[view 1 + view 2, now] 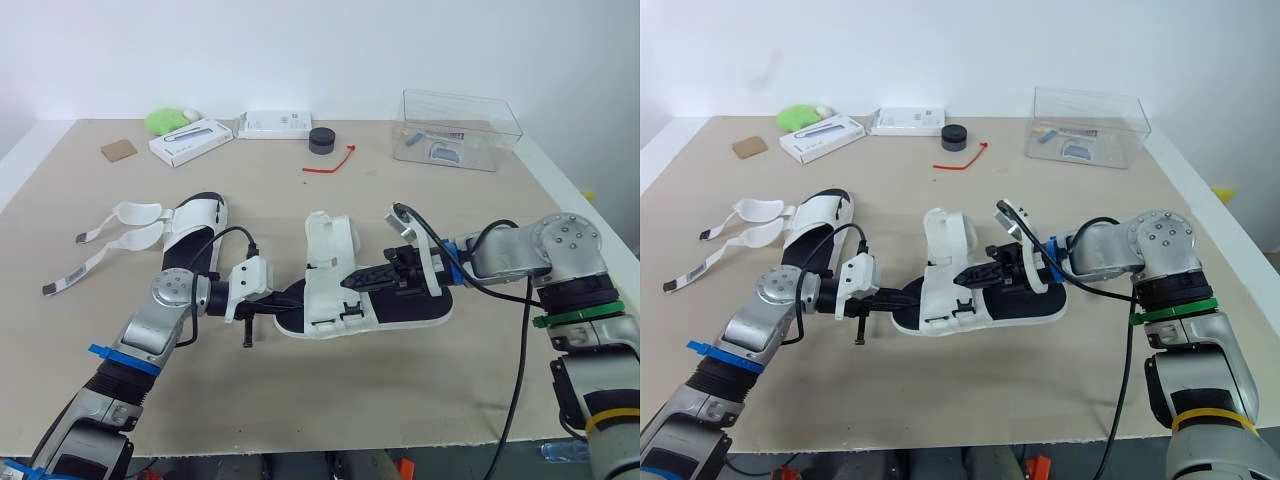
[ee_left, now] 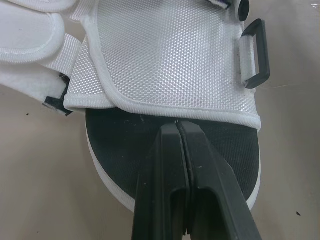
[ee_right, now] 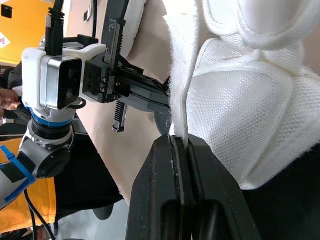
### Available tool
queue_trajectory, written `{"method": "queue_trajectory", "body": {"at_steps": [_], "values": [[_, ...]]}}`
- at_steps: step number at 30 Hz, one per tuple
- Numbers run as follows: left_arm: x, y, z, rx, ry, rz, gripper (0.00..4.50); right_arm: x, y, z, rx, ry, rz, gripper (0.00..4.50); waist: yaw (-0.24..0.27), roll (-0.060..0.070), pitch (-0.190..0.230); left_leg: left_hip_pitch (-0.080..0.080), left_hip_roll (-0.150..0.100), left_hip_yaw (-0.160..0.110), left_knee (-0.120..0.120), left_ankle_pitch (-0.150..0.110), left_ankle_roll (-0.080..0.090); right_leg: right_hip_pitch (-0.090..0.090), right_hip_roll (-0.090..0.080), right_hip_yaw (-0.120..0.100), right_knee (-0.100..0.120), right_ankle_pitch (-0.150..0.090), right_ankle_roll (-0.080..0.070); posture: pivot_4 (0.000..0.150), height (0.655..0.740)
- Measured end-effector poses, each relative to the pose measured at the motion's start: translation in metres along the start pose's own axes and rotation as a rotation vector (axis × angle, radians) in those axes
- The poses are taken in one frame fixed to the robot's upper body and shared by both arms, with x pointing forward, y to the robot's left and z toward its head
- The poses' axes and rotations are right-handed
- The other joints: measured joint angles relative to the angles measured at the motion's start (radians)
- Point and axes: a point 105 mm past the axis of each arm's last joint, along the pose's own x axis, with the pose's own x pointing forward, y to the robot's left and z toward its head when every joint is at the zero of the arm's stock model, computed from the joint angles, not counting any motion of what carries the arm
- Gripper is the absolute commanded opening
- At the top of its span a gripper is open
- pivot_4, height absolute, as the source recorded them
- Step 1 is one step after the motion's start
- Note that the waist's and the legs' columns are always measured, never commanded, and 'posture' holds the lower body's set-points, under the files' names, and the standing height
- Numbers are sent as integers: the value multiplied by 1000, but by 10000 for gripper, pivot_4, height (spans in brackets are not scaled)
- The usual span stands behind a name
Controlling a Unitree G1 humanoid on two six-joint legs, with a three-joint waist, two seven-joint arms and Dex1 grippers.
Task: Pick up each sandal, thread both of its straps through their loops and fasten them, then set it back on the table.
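We see one sandal point(image 1: 415, 308) in the middle of the counter point(image 1: 400, 400), its black sole lying flat and its white upper standing open. Both arms meet at it. The left gripper point(image 1: 296, 292) reaches in from the toe end. Its fingers point(image 2: 205, 170) are pressed together over the black insole, with the tips touching the hem of the mesh upper. We cannot tell whether they nip that hem. A black loop point(image 2: 255, 55) hangs at the side of the upper. The right gripper point(image 1: 349, 284) comes in from the heel side, its fingers point(image 3: 165, 180) pinching the fuzzy edge of a white strap point(image 3: 176, 85). The second sandal point(image 1: 195, 235) lies well apart on the left, its two loose straps point(image 1: 100, 250) spread out across the counter. A clear box point(image 1: 460, 130) stands at the far right.
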Motion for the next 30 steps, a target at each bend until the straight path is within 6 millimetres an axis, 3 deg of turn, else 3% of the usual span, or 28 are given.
{"method": "queue_trajectory", "body": {"at_steps": [30], "values": [[0, 0, 0, 11, 6, -3, 0, -1, -1, -2, -6, -12, -8, 110, 0, 0, 0, 0, 0, 0, 0, 0, 0, 0, 0, 0, 0, 0, 0, 1500, 7400]]}}
